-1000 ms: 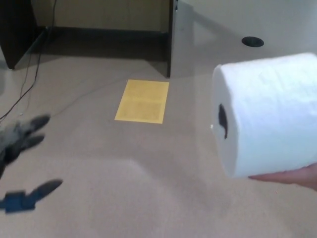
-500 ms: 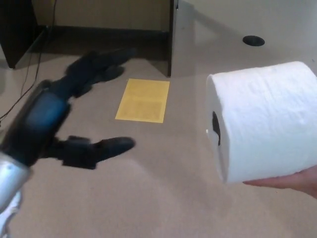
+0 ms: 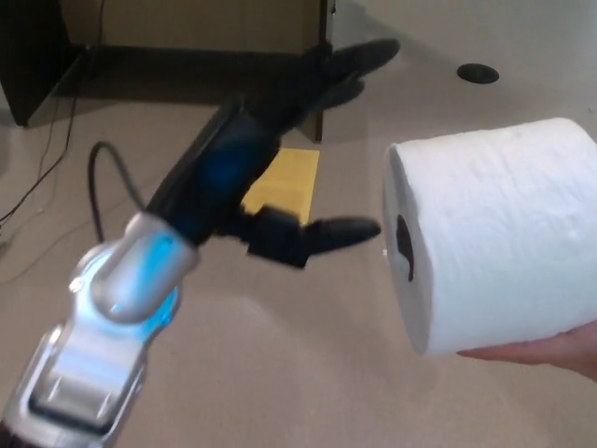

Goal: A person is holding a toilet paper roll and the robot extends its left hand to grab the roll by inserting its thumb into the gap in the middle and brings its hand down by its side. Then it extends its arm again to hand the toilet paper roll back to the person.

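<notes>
A white toilet paper roll (image 3: pixel 494 233) lies on its side at the right, resting on a person's hand (image 3: pixel 546 347) that shows under its lower edge. The dark core hole (image 3: pixel 404 245) faces left. My left hand (image 3: pixel 298 149) reaches in from the lower left, open, fingers spread. Its thumb (image 3: pixel 340 231) points right at the core hole, its tip a short gap away from the roll's face. The two fingers (image 3: pixel 359 61) stretch up and right, above the roll's top left. My right hand does not show.
A yellow sheet (image 3: pixel 284 182) lies on the tan floor behind my arm. A dark cabinet (image 3: pixel 28 56) stands at the top left with cables (image 3: pixel 47 159) trailing from it. The floor continues behind, with a dark round hole (image 3: pixel 478 73) at the top right.
My left arm has swung up and right from the lower left corner; the thumb tip is now close to the core hole. The roll has shifted slightly left.
</notes>
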`<state>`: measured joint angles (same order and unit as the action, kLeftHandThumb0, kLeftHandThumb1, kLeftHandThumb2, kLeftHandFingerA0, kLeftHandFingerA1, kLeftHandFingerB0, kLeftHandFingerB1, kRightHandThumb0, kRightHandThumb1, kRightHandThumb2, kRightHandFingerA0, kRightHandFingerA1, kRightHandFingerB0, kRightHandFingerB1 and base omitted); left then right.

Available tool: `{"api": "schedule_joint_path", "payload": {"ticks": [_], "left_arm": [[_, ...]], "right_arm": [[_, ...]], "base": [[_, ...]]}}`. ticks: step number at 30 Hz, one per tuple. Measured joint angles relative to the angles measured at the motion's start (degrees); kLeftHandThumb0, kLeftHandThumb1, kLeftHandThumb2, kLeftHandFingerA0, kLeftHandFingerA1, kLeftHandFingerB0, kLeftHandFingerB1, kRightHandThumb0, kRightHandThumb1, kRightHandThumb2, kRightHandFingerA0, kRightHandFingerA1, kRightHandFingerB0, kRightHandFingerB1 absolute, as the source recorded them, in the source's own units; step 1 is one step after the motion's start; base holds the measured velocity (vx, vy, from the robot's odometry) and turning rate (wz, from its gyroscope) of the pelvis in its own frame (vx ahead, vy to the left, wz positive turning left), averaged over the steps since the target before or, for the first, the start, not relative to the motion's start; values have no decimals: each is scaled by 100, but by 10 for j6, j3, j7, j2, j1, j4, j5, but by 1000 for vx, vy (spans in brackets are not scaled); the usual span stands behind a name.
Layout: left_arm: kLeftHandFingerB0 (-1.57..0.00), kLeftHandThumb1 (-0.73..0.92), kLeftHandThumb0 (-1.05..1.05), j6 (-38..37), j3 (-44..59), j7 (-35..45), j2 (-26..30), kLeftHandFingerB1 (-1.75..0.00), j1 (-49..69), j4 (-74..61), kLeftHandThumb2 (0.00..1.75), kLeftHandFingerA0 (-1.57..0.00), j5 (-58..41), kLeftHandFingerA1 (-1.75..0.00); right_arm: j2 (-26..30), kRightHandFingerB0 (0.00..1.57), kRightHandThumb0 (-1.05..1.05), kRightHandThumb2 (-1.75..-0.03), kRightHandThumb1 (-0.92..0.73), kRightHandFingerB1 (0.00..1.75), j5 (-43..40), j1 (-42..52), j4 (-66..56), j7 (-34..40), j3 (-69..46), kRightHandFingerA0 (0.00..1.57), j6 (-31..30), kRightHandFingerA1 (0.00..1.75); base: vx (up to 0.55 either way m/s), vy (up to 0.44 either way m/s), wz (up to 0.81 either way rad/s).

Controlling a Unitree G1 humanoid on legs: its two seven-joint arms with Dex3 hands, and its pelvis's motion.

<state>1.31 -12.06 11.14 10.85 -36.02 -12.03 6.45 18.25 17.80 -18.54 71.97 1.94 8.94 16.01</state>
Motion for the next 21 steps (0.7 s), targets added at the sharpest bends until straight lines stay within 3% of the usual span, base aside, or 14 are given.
{"api": "schedule_joint_path", "payload": {"ticks": [1, 3, 4, 9, 10, 13, 14, 15, 16, 17, 19, 20, 21], "left_arm": [[-11, 39, -49, 0, -1, -3, -5, -33, -13, 13, 64, -24, 6, -43], [-10, 39, -50, 0, -2, -7, -12, -33, -26, 25, 64, -23, 15, -43], [-9, 39, -50, 0, -3, -9, -17, -32, -33, 32, 63, -23, 19, -43], [-9, 39, -52, 0, -6, -17, -27, -33, -50, 44, 64, -23, 40, -43], [-9, 38, -50, 0, -6, -18, -27, -33, -50, 45, 63, -23, 44, -43], [-9, 38, -51, 0, -6, -20, -28, -32, -50, 46, 63, -21, 50, -43], [-9, 38, -53, 0, -6, -20, -28, -32, -50, 47, 63, -21, 53, -43], [-9, 38, -52, 0, -6, -20, -28, -32, -49, 47, 63, -20, 56, -41], [-7, 37, -52, 0, -6, -20, -27, -31, -48, 47, 64, -19, 58, -42], [0, 24, -28, 0, -6, -19, -25, -49, -48, 47, 81, -1, 59, -48], [0, 22, -26, 0, -5, -16, -20, -48, -46, 47, 80, -2, 60, -49], [0, 22, -25, 0, -5, -15, -17, -49, -44, 46, 79, -2, 60, -49], [0, 22, -25, 0, -4, -12, -13, -49, -40, 46, 79, -1, 60, -49]], "right_arm": [[0, 31, -43, -83, -53, 49, 0, 0, 0, 0, 0, 64, 0, 75], [0, 30, -42, -84, -53, 48, 0, 0, 0, 0, 0, 65, 0, 76], [0, 37, -36, -59, -65, 35, 0, 0, 0, 0, 0, 66, 0, 69], [0, 38, -36, -58, -66, 36, 0, 0, 0, -2, 0, 66, 0, 70], [0, 33, -41, -83, -53, 49, 0, 0, -1, -2, 0, 64, 0, 75], [0, 34, -42, -83, -54, 49, 0, 0, -1, -3, 0, 63, 0, 73], [0, 33, -43, -83, -53, 49, 0, 0, -1, -3, 0, 61, 0, 70], [0, 39, -37, -59, -67, 37, 0, 0, -1, -4, 1, 62, 0, 61], [0, 38, -38, -59, -66, 36, 0, 0, -1, -4, 1, 64, 0, 62], [0, 33, -44, -83, -53, 49, 0, -1, -1, -5, 1, 57, 0, 66], [0, 33, -44, -83, -53, 49, 0, -2, -1, -6, 1, 56, -1, 64], [0, 40, -37, -59, -66, 37, 0, -2, -1, -6, 2, 64, -1, 61], [0, 40, -37, -59, -66, 37, 1, -3, -1, -6, 3, 66, -1, 64]], "base": [[0, 0, 0], [0, 0, 0], [0, 0, 0], [0, 0, 0], [0, 0, 0], [0, 0, 0], [0, 0, 0], [0, 0, 0], [0, 0, 0], [0, 0, 0], [0, 0, 0], [0, 0, 0], [0, 0, 0]]}}
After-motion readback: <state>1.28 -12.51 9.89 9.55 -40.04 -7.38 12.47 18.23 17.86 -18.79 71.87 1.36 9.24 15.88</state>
